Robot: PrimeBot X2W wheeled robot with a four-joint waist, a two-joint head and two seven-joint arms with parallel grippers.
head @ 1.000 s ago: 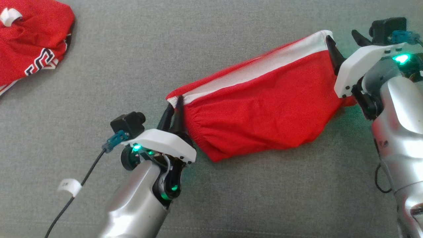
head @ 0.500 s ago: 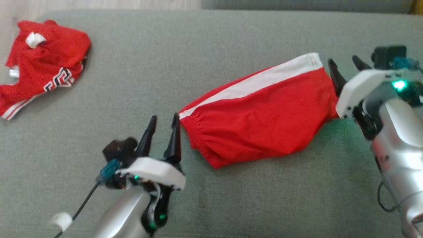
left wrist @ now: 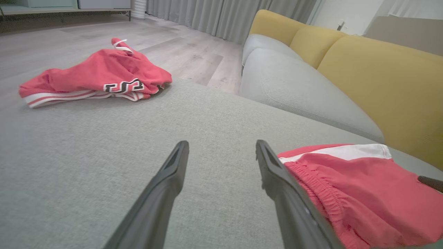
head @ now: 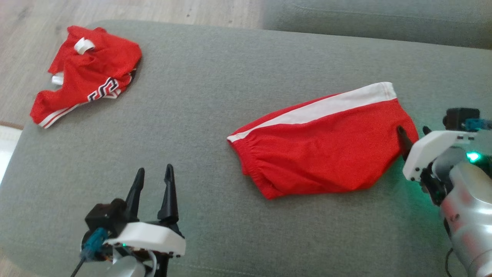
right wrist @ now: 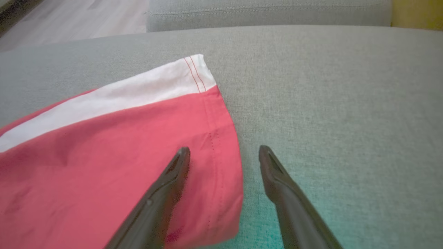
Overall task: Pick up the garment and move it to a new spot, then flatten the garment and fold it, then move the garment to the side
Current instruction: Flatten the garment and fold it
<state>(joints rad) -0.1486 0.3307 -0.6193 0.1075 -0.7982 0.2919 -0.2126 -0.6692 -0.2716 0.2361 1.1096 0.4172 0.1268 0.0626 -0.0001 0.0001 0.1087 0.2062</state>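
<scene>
Red garment (head: 326,157) with a white side stripe; at ten o'clock, a second garment (head: 92,69) in red — black-and-white lettering, white hem stripes. Grey-green cushion (head: 215,96), mustard sofa back (left wrist: 380,76).

Red shorts (head: 319,154): smooth matt cloth; sofa cushion (head: 215,77): coarse grey woven fabric.

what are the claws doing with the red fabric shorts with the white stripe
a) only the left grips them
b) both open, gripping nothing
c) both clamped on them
b: left claw gapes over the grey fabric cushion, right claw gapes at the hem of the red fabric shorts.
</scene>
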